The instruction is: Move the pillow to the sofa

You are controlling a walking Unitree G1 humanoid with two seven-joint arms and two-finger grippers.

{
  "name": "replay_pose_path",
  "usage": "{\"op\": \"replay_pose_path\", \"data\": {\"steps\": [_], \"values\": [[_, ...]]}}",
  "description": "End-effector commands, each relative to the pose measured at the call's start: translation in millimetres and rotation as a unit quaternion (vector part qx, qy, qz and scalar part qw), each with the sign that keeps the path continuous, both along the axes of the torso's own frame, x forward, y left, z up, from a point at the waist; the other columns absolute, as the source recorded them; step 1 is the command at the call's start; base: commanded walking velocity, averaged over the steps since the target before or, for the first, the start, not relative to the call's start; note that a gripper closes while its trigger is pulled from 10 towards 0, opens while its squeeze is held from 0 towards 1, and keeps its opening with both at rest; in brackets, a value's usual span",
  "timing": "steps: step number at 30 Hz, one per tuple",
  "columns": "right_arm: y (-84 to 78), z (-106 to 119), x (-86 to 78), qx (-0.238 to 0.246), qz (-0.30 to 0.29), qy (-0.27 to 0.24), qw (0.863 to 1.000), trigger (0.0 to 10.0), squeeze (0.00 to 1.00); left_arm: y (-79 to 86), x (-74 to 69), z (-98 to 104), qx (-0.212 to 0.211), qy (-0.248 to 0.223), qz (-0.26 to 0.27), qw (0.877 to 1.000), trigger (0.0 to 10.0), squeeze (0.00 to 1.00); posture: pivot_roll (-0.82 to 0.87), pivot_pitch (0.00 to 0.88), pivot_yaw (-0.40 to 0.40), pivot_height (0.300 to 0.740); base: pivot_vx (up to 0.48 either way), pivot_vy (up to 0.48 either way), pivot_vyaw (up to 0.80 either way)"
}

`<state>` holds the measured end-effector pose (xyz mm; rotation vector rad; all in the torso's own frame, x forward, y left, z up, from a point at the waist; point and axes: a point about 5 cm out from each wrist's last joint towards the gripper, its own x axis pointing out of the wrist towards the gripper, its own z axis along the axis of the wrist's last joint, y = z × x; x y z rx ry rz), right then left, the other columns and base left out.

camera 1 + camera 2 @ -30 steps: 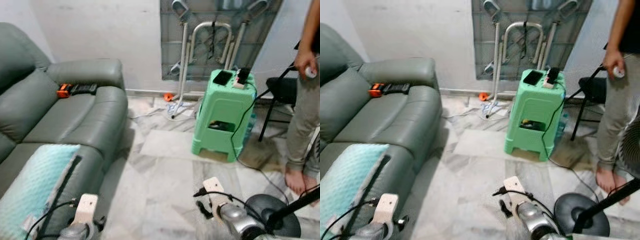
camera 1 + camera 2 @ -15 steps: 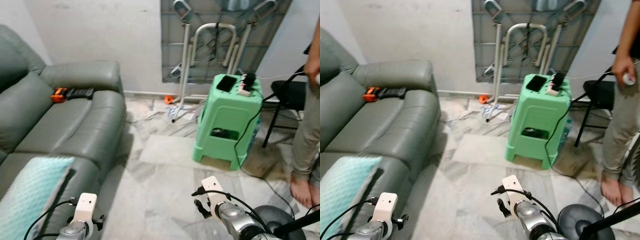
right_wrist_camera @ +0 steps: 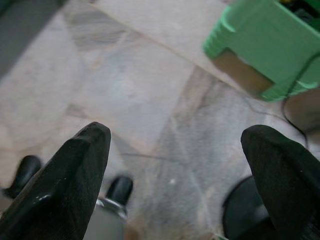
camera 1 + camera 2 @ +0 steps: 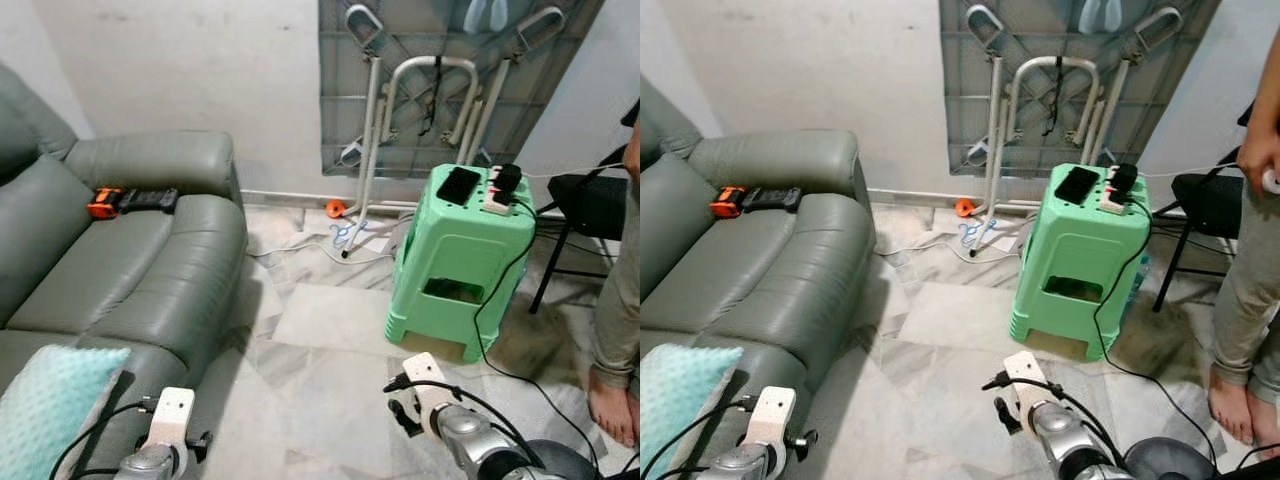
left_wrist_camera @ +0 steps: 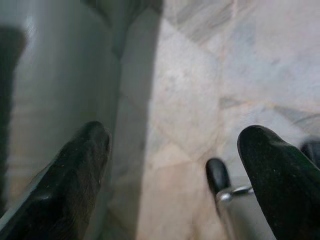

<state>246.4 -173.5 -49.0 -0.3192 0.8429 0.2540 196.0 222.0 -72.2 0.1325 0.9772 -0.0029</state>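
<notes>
The soft blue-green pillow (image 4: 52, 405) lies on the sofa (image 4: 130, 280), at the front edge of the near seat. So the job looks about done. The left gripper (image 5: 175, 165) hangs low beside the sofa front with its fingers wide open, holding nothing. The right gripper (image 3: 175, 165) hangs over the floor (image 4: 320, 330), fingers open too. A green stool (image 4: 455, 260) with a cord stands near, and a person (image 4: 1250, 290) too. The robot could trip on that cord if it walks that way.

Green plastic stool (image 4: 455, 262) on marble floor (image 4: 320, 340), black folding chair (image 4: 588, 205)
</notes>
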Motion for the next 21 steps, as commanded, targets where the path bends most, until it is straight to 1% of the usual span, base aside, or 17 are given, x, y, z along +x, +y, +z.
{"op": "replay_pose_path", "data": {"steps": [1, 21], "values": [[-4.6, 0.2, -0.3, -0.006, -0.003, 0.001, 1.000, 10.0, 0.00, -4.4, 1.1, -0.4, -0.006, -0.001, -0.003, 1.000, 10.0, 0.00, -0.05, 0.000, 0.036, 0.740, 0.401, 0.000, 0.00], [-3.7, -0.4, -1.3, -0.011, 0.007, 0.001, 1.000, 10.0, 0.00, -2.9, -0.6, -0.9, -0.006, 0.001, -0.002, 1.000, 10.0, 0.00, -0.06, 0.000, 0.041, 0.740, 0.408, 0.000, 0.00]]}}
